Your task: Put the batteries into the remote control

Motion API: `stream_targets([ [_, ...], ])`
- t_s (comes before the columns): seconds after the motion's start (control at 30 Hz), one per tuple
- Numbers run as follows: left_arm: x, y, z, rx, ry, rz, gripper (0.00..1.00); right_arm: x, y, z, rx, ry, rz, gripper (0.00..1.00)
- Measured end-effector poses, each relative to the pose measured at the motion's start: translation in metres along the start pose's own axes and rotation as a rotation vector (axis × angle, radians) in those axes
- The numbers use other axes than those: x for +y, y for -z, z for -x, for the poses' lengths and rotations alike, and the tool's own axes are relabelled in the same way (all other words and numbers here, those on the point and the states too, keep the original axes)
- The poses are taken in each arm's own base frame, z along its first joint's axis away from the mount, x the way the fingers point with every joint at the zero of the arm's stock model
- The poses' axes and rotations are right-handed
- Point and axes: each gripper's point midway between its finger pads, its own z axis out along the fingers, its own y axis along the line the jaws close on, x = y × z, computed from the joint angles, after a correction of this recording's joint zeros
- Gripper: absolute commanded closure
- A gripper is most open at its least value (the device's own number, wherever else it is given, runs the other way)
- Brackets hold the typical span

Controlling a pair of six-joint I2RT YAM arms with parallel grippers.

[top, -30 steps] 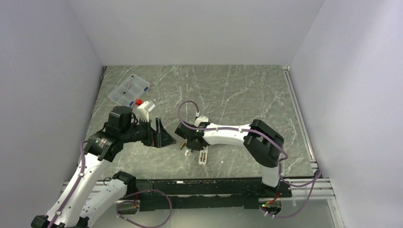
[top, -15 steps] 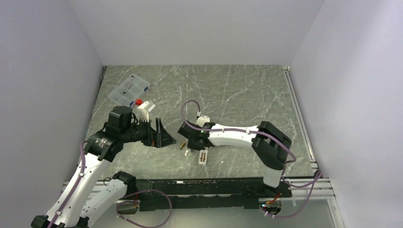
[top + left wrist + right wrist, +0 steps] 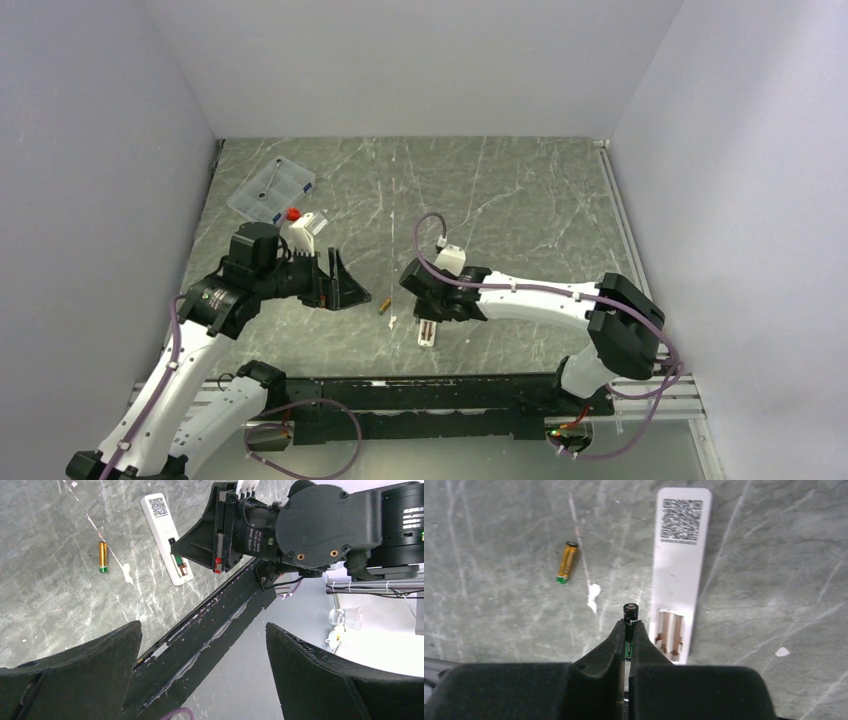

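Since your right gripper (image 3: 629,625) pinches the dark green battery (image 3: 630,611) end-on, just beside the remote control (image 3: 680,555), the cell may pivot or slip as you tilt it into its slot, and the unbraced remote could slide. Your left gripper (image 3: 202,630) hangs spread wide, empty. Both slots of the battery bay (image 3: 670,630) show bare. The copper battery (image 3: 566,561) lies apart on the table (image 3: 499,520). What the clear box (image 3: 270,188) holds, I cannot tell.

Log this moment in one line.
right hand: shut on green battery | remote: bay open | copper battery: on table | left hand: open
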Motion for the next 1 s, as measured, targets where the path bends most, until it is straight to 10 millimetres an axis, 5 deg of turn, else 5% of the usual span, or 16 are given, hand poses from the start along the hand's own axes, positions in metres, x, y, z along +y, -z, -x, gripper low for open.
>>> stream_targets([
  [0.27,0.002,-0.001,0.001,-0.001,0.002,0.007,0.01,-0.027,-0.011,-0.013,0.018,0.008,-0.058,1.00],
  [1.0,0.002,-0.001,0.001,-0.002,0.001,0.008,0.01,-0.030,-0.016,-0.015,0.007,0.010,-0.052,1.00],
])
